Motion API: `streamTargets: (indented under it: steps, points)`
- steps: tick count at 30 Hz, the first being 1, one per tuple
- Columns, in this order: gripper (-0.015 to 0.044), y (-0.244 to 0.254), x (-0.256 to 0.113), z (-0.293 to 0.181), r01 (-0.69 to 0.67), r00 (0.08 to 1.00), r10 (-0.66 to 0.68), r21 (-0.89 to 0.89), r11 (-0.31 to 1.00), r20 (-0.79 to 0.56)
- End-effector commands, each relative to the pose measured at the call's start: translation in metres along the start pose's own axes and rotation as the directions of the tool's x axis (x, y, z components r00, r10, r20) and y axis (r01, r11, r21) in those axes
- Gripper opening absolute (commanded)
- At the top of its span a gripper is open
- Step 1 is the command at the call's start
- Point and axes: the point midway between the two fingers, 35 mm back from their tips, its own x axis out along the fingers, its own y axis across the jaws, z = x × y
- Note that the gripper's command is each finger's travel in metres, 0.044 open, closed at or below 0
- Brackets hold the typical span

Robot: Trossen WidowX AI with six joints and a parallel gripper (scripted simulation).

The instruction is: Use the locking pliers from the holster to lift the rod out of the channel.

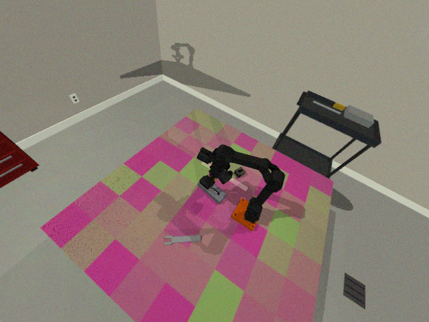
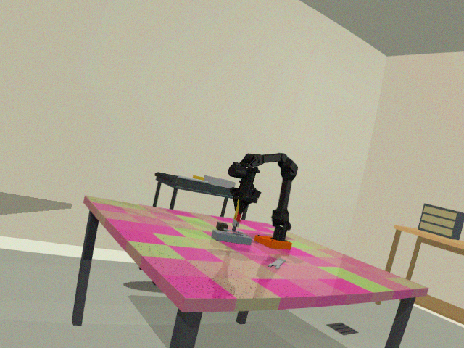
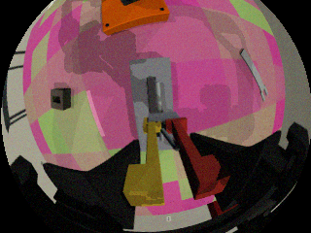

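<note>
Clamps black two-finger hand (image 1: 212, 178) (image 2: 241, 209) (image 3: 165, 142) on locking pliers with one yellow and one red handle (image 1: 215, 179) (image 2: 238, 214) (image 3: 153, 160). Shows handles splayed apart in wrist view, yellow to one side, red to the other. Points pliers head-down at grey rectangular block with narrow channel (image 1: 220, 197) (image 2: 232, 237) (image 3: 138, 92), on pink-and-green patchwork surface (image 1: 116, 256) (image 2: 209, 278) (image 3: 206, 87). Find thin silvery cylindrical rod (image 3: 158, 94) at channel, just in front of pliers' head in wrist view; can't tell from here whether gripped by jaws or locked. Looks rigid, smooth, probably metal and fairly light; likely to roll or slip in a shallow bite, unlikely to break. Take rod near middle of length, jaws square across it, never with bare fingers in channel. Expect stiff pliers, hinged and heavier toward head, so liable to pivot in hand; hold both handles well back from hinge for squeezing leverage. Likely calls for checking bite and lock, then lifting straight up. Could scrape channel walls with a tilted head. Arches black arm high from orange base plate (image 1: 238, 216) (image 2: 262, 241) (image 3: 114, 21), with wrist above block and fingers pointing down.
</note>
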Motion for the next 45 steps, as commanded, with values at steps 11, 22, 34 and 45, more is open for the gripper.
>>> streamTargets:
  steps: [11, 22, 34, 45]
  points:
    - [0.0102, 0.002, -0.02, -0.01, 0.0, 0.994, 0.001, 0.006, 1.0, -0.105]
    - [0.0102, 0.003, -0.033, -0.016, 0.0, 0.985, 0.002, 0.009, 1.0, -0.174]
    - [0.0102, 0.005, -0.049, -0.022, 0.0, 0.969, 0.003, 0.013, 1.0, -0.247]
    - [0.0102, 0.006, -0.063, -0.026, 0.001, 0.95, 0.004, 0.018, 1.0, -0.313]
